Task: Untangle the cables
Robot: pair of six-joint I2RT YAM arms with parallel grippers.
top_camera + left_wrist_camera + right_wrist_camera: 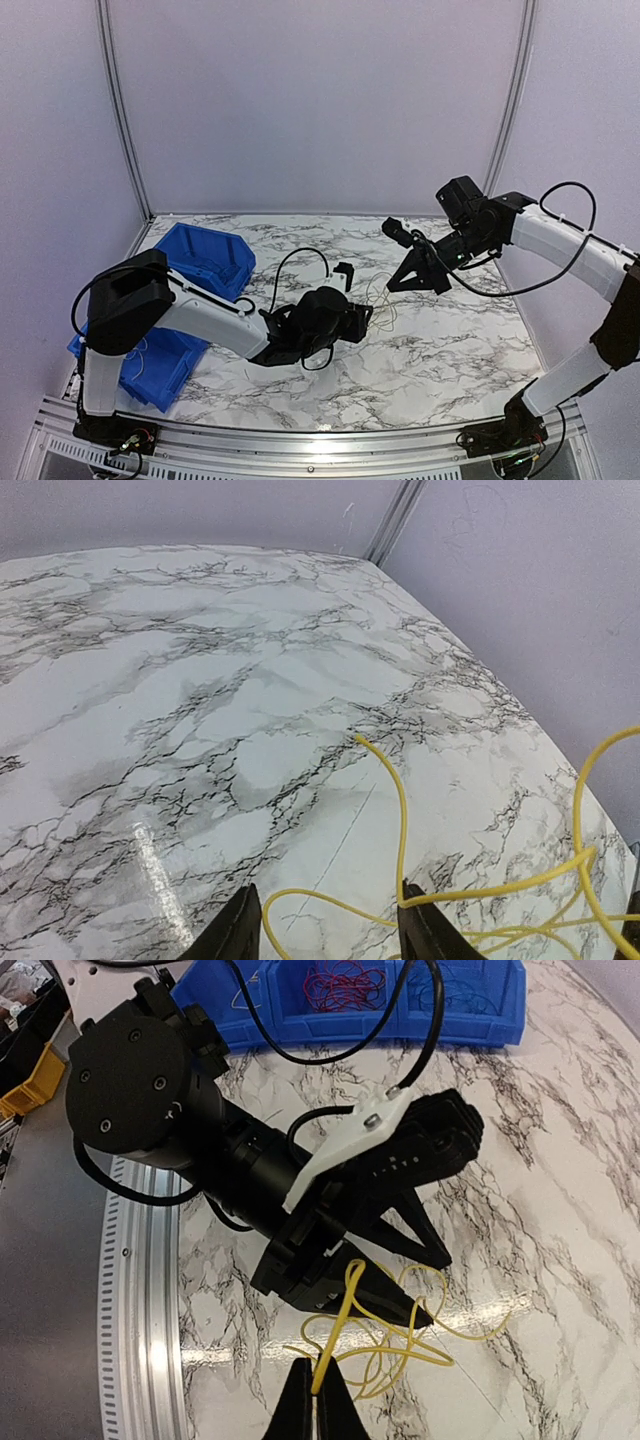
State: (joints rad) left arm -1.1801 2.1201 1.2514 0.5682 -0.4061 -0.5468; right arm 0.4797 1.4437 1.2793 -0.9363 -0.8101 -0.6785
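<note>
A thin yellow cable (341,1316) hangs in a loose tangle of loops above the marble table, between the two grippers. My right gripper (320,1400) is shut on one strand and holds it up with the tangle; in the top view its tip (390,287) points down at the cable (383,300). My left gripper (330,935) is open. One loop of the cable (402,834) runs between its fingers and a strand is hooked over the right finger (430,930). Seen from the right wrist, the left gripper (440,1292) sits right at the tangle.
Blue bins (210,258) stand at the table's left side, a second one (150,365) nearer the front. One bin (500,1010) holds red wires (345,980). An aluminium rail (140,1290) runs along the near table edge. Walls enclose the back and sides.
</note>
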